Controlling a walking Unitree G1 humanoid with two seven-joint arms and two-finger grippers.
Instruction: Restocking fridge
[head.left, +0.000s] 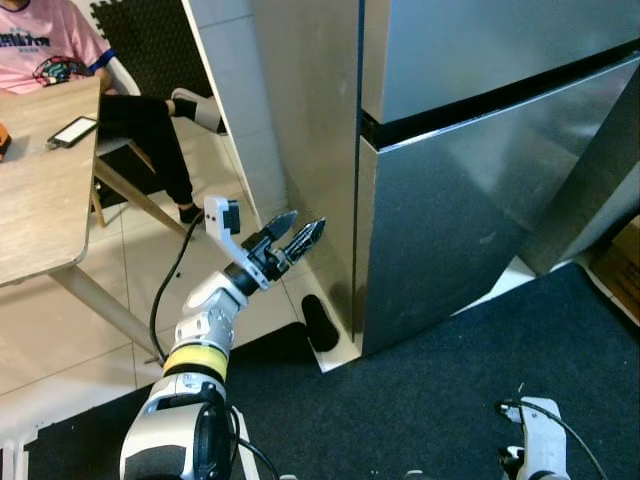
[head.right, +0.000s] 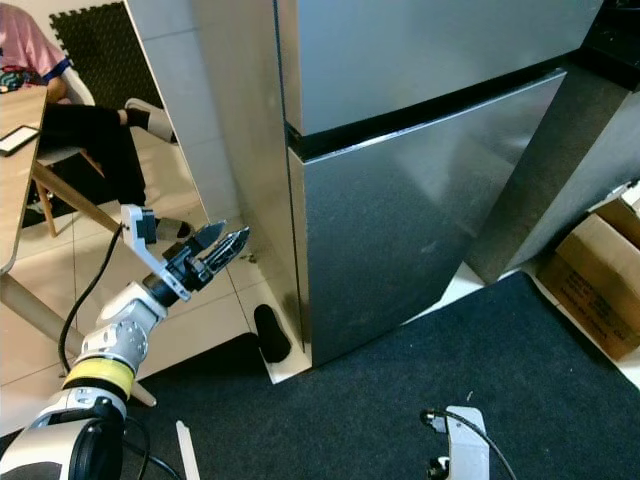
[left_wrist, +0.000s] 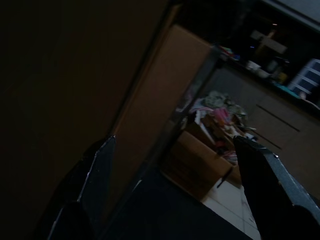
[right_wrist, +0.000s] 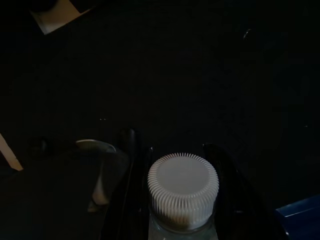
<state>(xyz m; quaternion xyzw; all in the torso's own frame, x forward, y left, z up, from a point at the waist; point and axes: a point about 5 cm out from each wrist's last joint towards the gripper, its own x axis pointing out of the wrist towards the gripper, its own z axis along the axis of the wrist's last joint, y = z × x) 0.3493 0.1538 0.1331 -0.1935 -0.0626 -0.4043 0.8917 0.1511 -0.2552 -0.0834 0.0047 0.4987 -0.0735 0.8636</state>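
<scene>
- Left eye view: the fridge (head.left: 480, 200) stands ahead with both steel doors closed, the dark seam between upper and lower door running from just past 12 o'clock up toward 2 o'clock across the front.
- The left gripper (head.left: 300, 237) is raised just left of the picture's centre, its two black fingers spread apart and aimed at the fridge's left side panel, near the front corner but not touching it.
- In the left wrist view those fingers (left_wrist: 95, 175) frame the fridge's edge, with a cardboard box (left_wrist: 200, 165) and clutter beyond it.
- In the right wrist view the right gripper (right_wrist: 182, 200) hangs low over the dark mat (head.right: 420, 380), pinching a bottle with a white ribbed cap (right_wrist: 183, 185) by the neck; this is the item to be stocked.
- A person sits on a chair (head.left: 120, 150) at 10 o'clock beside a wooden table (head.left: 40, 190) with a phone (head.left: 74, 130) on it.
- Step in hand, as I judge it: reaching to open the fridge, with stocking not yet begun.
- The next move likely calls for bringing the spread fingers round to the door's edge, hooking it and pulling outward, while keeping the bottle upright and out of the door's swing.
</scene>
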